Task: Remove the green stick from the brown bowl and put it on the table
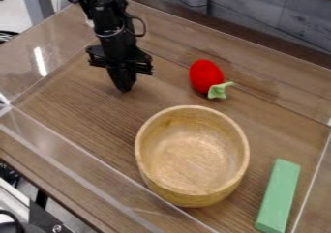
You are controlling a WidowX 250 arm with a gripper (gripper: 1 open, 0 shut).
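1. We found the gripper (124, 86) pointing straight down over the back left part of the table (77, 106), its black fingertips pressed together into one narrow point, clenched on nothing.
2. Its tip sat at or just above the wood grain; we could not tell whether it touched the surface.
3. The green stick (278, 195) lay flat on the tabletop at the front right, just beside the brown bowl (193, 154) and outside it, with a thin strip of bare wood between the two.
4. The stick ran lengthwise from near the front edge toward the back, tilted slightly to the right.
5. The bowl stood upright near the front centre of the table, and we saw only its grained inner floor.
6. A red strawberry toy (207, 75) with a green stem (223, 90) rested behind the bowl, to the right of the gripper and apart from it.
7. Low clear acrylic walls (65, 152) bordered the table, and the gripper was well apart from the stick.
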